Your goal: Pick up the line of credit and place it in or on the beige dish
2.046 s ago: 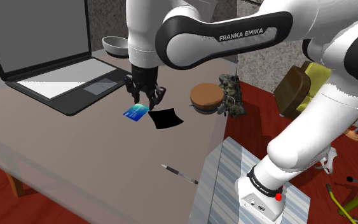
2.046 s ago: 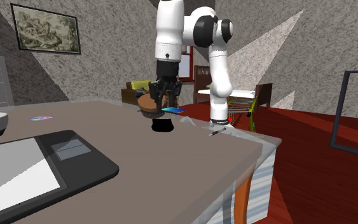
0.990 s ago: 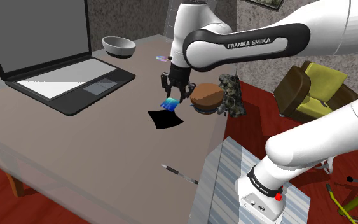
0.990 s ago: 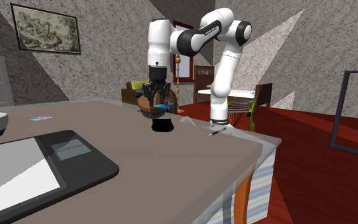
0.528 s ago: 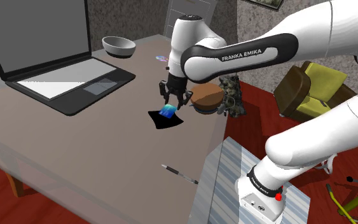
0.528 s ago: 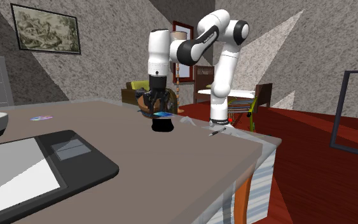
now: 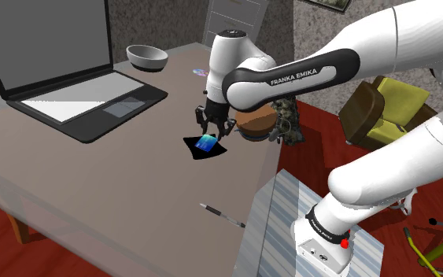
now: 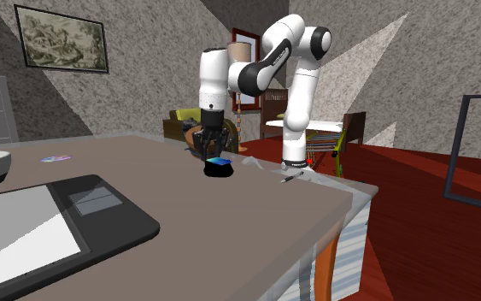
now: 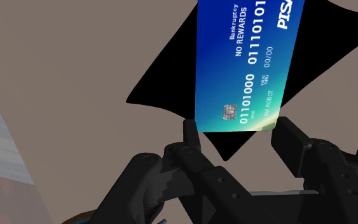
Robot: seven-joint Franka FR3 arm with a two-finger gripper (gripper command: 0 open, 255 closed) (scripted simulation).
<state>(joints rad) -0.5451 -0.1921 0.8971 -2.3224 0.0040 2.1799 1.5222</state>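
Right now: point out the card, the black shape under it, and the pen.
blue card (image 9: 247,70), wrist view, middle of its face.
black flat shape (image 9: 165,89), wrist view, bare part beside the card.
pen (image 7: 222,216), shoulder view, mid-barrel.

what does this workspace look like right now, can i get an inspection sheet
surface: grey-brown table, one flat top
job's things: blue card held by one end, right over the black dish; cannot tell if they touch
clutter: open laptop, grey bowl, pen, brown round thing, camouflage figure, small disc
hand: hand shut on the card's near edge
cables: nothing seen
surroundings: yellow-green armchair, framed picture, red floor
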